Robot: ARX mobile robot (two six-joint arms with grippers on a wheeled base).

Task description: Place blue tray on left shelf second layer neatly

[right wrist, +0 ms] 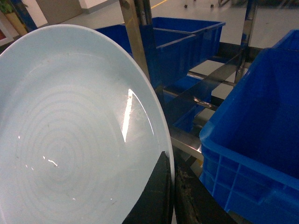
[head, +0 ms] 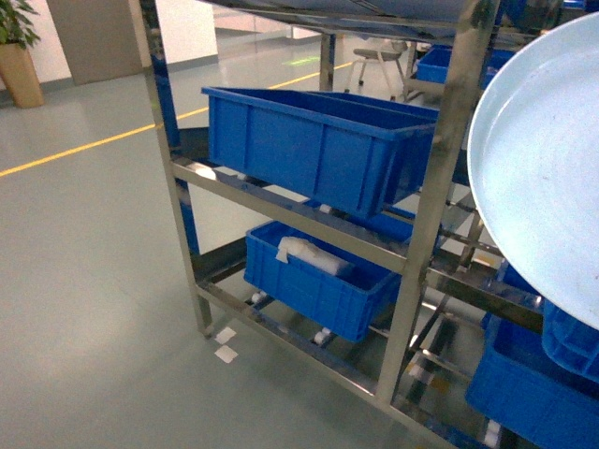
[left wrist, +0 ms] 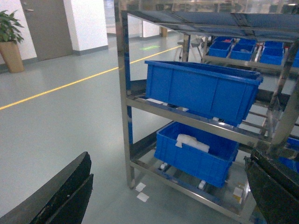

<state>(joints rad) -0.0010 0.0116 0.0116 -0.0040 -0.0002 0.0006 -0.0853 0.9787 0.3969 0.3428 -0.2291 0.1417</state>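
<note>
One blue tray [right wrist: 70, 135] in right hand [right wrist: 170, 186]

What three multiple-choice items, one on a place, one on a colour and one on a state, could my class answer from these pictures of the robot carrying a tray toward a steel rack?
1. Where does the white bundle lie?
A. In the lower blue crate
B. On the floor by the plant
C. On the pale tray

2. What colour is the line painted on the floor?
A. Red
B. Yellow
C. Green

3. What state is the right claw in?
A. Open and empty
B. Shut on the tray's rim
C. Resting inside a crate

Key: 1 A, the white bundle sits inside the lower blue crate on the steel rack. 2 B, the floor line is yellow. 3 B, the right claw pinches the rim of the blue tray in the right wrist view.
</note>
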